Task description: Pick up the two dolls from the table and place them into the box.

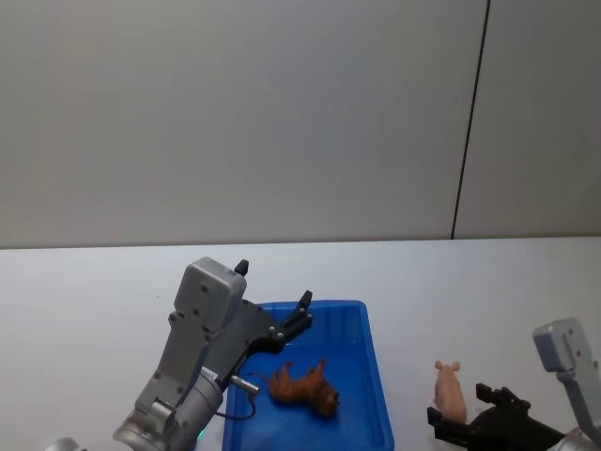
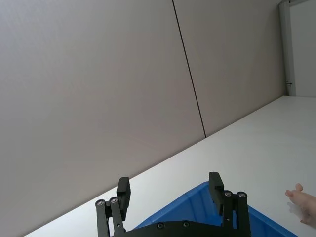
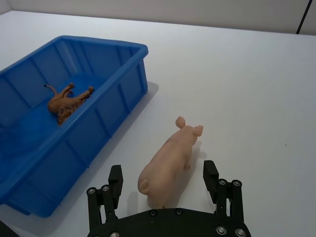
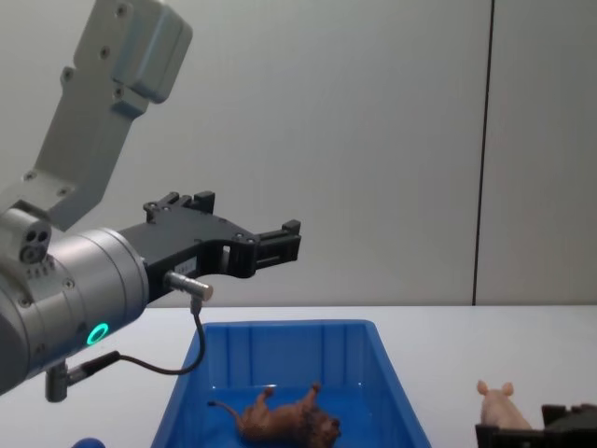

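Head view. The brown plastic lion with darker mane point(image 1: 302, 387) lies on its side on the floor of the bright blue rectangular plastic bin point(image 1: 376, 376), so I judge the task half done. The pale pink plastic pig point(image 1: 451, 390) stands on the flat white tabletop point(image 1: 94, 282), at about 3 o'clock from the bin. The left gripper point(image 1: 272, 285) hangs above the bin's 10 o'clock corner, empty. The right gripper point(image 1: 458, 402) sits low at the pig, reaching from 5 o'clock.

Left wrist view. The left gripper point(image 2: 169, 180) has its jaws spread wide with nothing between them; the bin's rim point(image 2: 197, 200) lies beneath.

Right wrist view. The right gripper point(image 3: 163, 168) is spread wide, one finger on each side of the pig point(image 3: 170, 160), neither touching. Closing, lifting and carrying to the bin point(image 3: 123, 84) are left to do.

Chest view. The left gripper point(image 4: 250, 213) is held level, high over the lion point(image 4: 284, 425); the right gripper point(image 4: 522, 422) rests near the table at the pig point(image 4: 499, 403).
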